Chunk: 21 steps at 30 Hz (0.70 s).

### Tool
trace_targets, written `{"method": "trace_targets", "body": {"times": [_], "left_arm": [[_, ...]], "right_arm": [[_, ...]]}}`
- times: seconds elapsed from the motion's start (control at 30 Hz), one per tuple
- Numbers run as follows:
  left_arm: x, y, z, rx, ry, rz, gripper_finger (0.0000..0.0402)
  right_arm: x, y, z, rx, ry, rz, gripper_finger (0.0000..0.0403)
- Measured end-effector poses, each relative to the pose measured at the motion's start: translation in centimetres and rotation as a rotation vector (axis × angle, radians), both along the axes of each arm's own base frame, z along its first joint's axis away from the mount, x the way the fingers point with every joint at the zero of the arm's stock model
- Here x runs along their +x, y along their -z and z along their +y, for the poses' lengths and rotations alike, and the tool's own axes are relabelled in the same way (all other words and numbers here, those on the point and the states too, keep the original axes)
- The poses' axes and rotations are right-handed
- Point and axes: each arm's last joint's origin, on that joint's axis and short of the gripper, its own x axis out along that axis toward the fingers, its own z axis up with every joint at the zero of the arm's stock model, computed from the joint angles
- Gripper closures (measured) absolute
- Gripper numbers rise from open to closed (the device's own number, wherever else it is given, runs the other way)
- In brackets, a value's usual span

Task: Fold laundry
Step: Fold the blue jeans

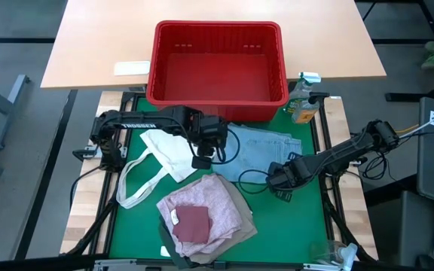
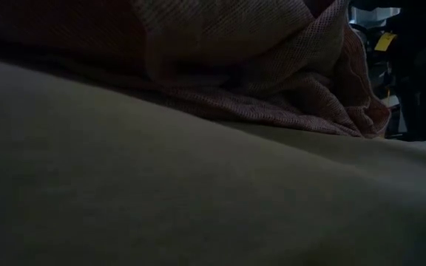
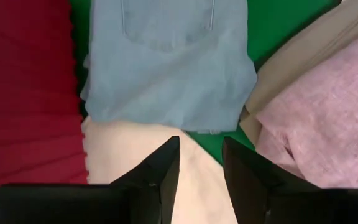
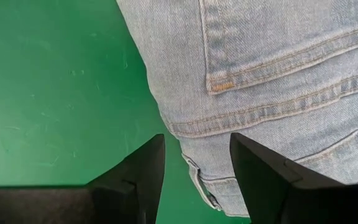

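Note:
Light blue jeans (image 1: pixel 266 147) (image 3: pixel 166 68) (image 4: pixel 278 74) lie folded on the green mat in front of the red basket. A mottled pink top (image 1: pixel 202 199) (image 3: pixel 328 112) (image 2: pixel 272 59) rests on beige trousers (image 1: pixel 241 207) (image 2: pixel 161 192) at the near middle, with a dark green garment (image 1: pixel 173 252) under their near edge. My left gripper (image 1: pixel 202 160) (image 3: pixel 201 142) hangs open above a white tote bag (image 1: pixel 168 154) (image 3: pixel 129 155). My right gripper (image 1: pixel 277 184) (image 4: pixel 197 137) points down, open, over the jeans' near right corner (image 4: pixel 207 180), with one finger over each side of it.
The red basket (image 1: pixel 217 26) (image 3: pixel 23 93) stands at the far middle, straddling the mat and a wooden table. A spray bottle (image 1: pixel 304 102) stands to its right. The tote's strap (image 1: pixel 130 192) loops toward the near left. Cloth close to the lens fills the low view.

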Motion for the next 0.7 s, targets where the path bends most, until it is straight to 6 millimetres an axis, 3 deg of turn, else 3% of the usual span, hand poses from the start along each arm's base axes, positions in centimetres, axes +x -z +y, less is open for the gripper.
{"method": "trace_targets", "body": {"times": [0.3,0.47,0.7], "left_arm": [[1.2,0.3,-0.1,0.007,0.015,-0.066,0.0205],[3.3,2.7,-1.3,0.005,0.044,-0.043,0.0172],[6.3,7.2,-3.6,0.005,0.098,-0.005,0.0168]], "right_arm": [[0.0,0.0,0.0,0.000,-0.002,0.001,0.0204],[-0.1,0.0,-0.1,-0.037,-0.004,-0.004,0.0157],[-0.3,0.5,-0.1,-0.010,0.000,0.021,0.0112]]}}
